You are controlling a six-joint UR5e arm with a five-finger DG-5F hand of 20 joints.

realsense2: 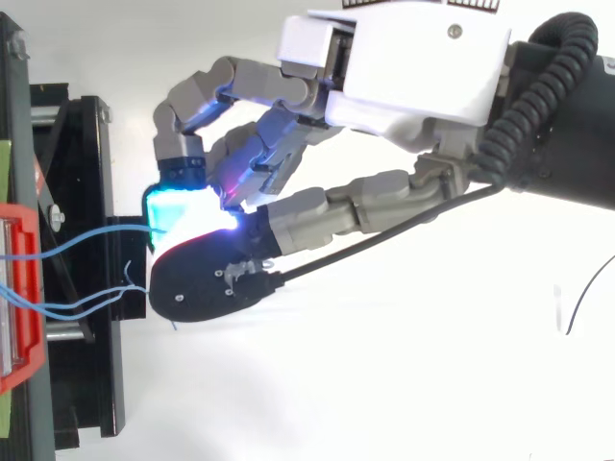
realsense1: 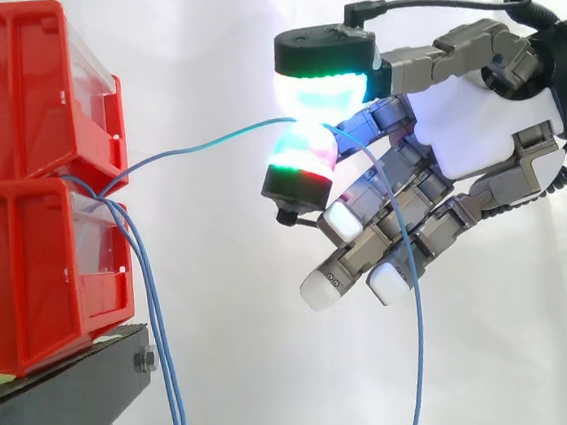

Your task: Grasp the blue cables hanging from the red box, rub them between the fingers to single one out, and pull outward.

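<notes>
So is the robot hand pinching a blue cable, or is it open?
The hand is shut on one blue cable: two glowing pads press together on it, and it runs from the red box to them.

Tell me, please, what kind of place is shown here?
Probably a robotics laboratory test bench: stacked red bins on a black stand, a plain white curtain behind, and a robot hand pinching one blue cable.

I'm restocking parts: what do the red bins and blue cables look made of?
The stacked red bins look like glossy moulded plastic, with ribbed walls. The thin blue cables seem plastic-sheathed wire: smooth, drooping in soft curves.
</notes>
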